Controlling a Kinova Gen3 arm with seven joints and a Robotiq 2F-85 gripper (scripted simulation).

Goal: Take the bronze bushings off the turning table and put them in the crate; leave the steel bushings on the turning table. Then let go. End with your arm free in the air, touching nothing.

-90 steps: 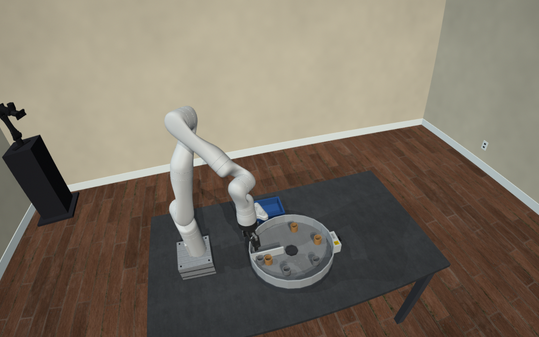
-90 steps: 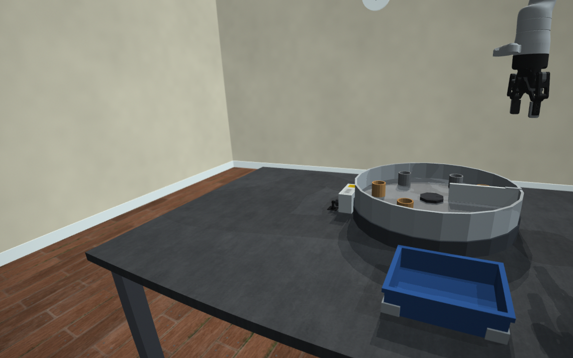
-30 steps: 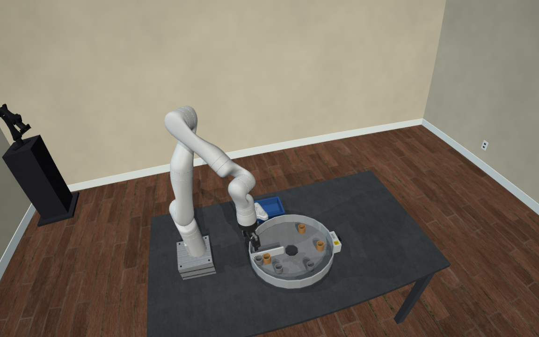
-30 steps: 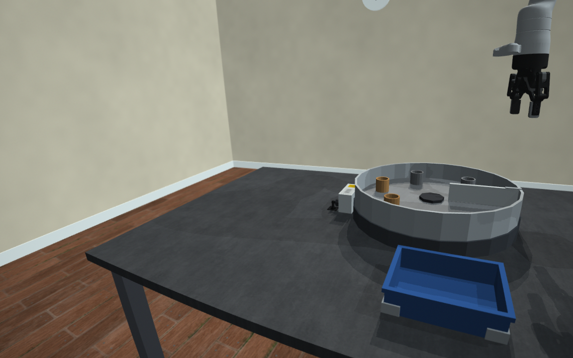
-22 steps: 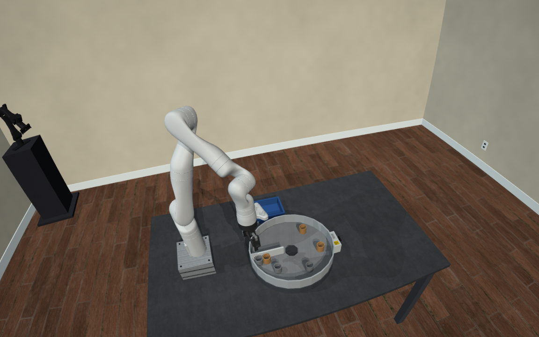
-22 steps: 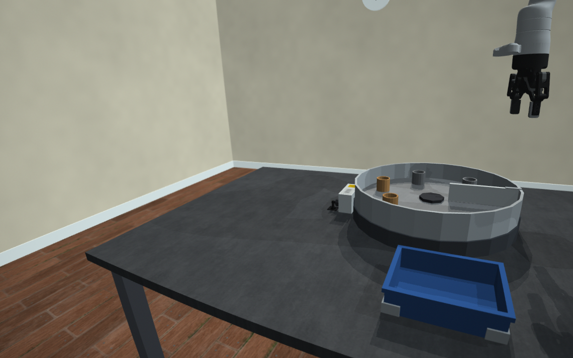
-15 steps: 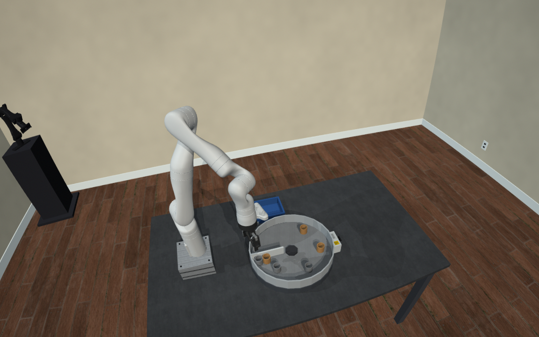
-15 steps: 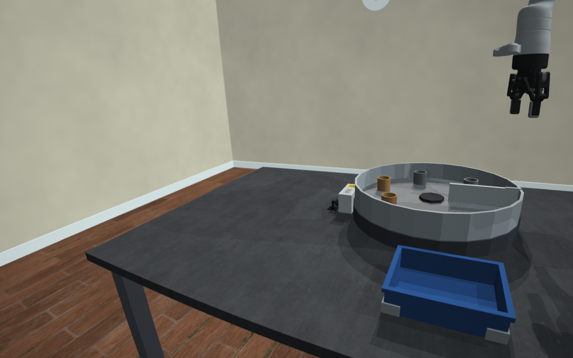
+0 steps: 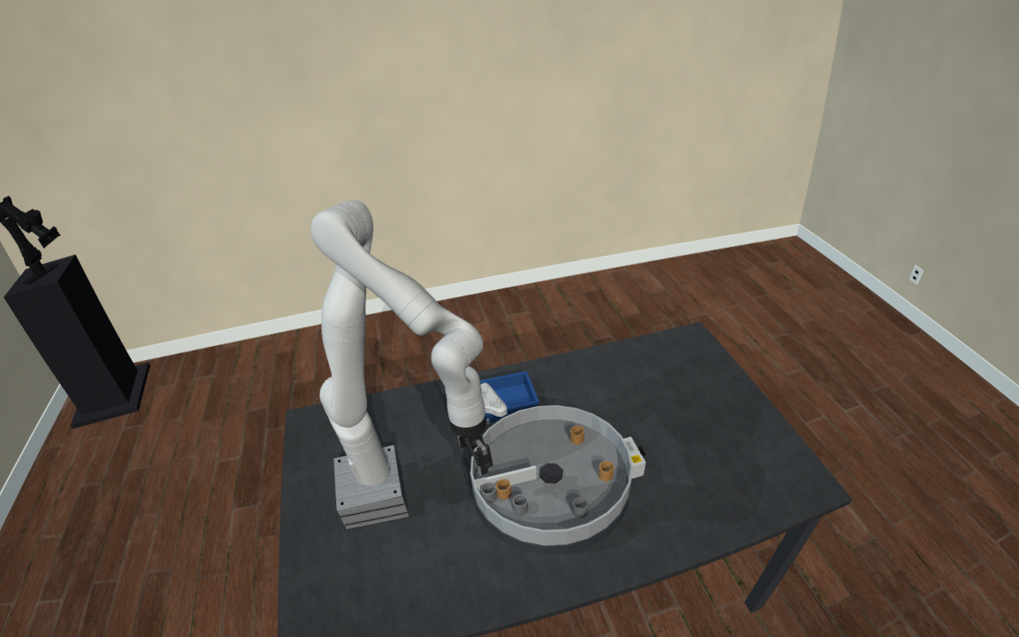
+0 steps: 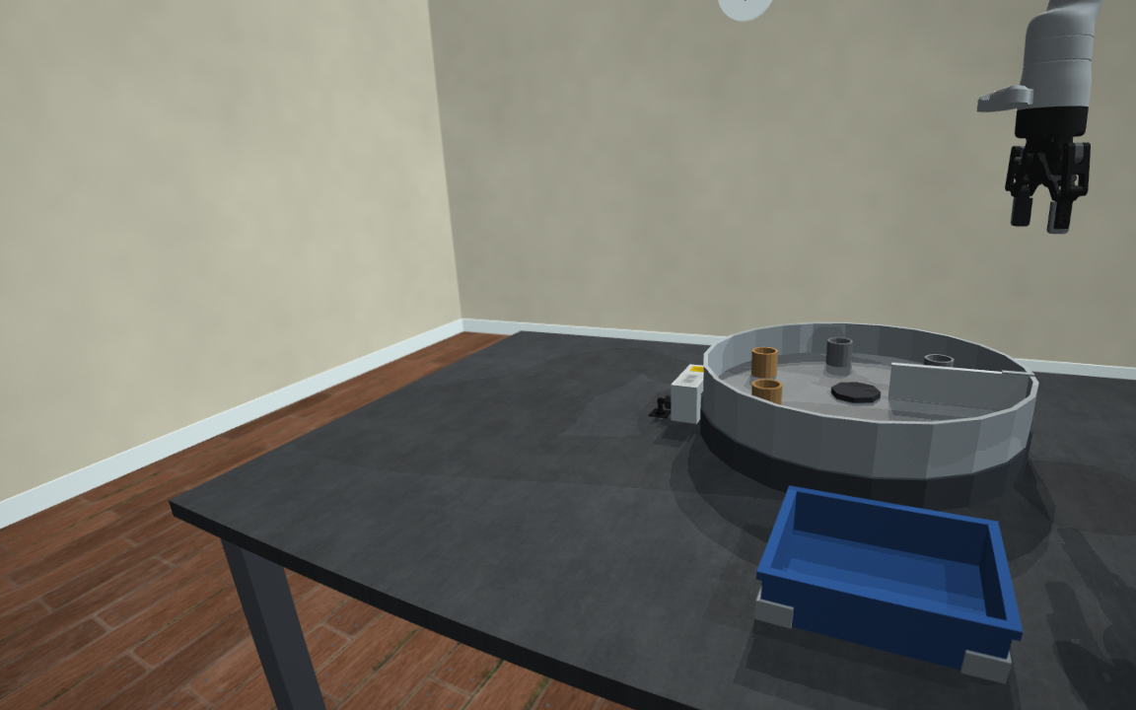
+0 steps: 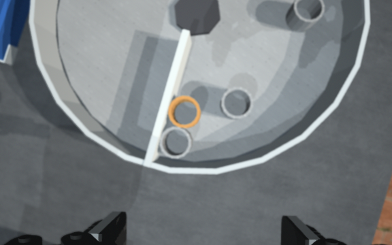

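My gripper [image 9: 483,467] [image 10: 1038,227] [image 11: 203,231] is open and empty, high above the left side of the turning table [image 9: 555,528] [image 10: 872,448]. One bronze bushing [image 9: 503,492] [image 11: 170,110] stands against the white divider, touching or nearly touching a steel bushing [image 9: 487,493] [image 11: 190,143] on its outer side. A second steel bushing [image 9: 519,507] [image 11: 250,103] stands nearby, a third steel bushing [image 9: 579,509] [image 10: 838,355] [image 11: 296,24] farther along. Two more bronze bushings stand at the far right: one bronze bushing [image 9: 606,473] [image 10: 763,364] and another bronze bushing [image 9: 577,436] [image 10: 766,394]. The blue crate [image 9: 515,391] [image 10: 881,625] shows no bushings inside.
The white divider [image 9: 507,476] [image 10: 952,387] [image 11: 169,92] runs from the rim towards the dark hub [image 9: 551,473] [image 10: 855,391] [image 11: 197,17]. A raised wall rings the turning table. A white box [image 9: 633,457] [image 10: 686,399] sits outside its right side. The crate stands behind the turning table in the top view.
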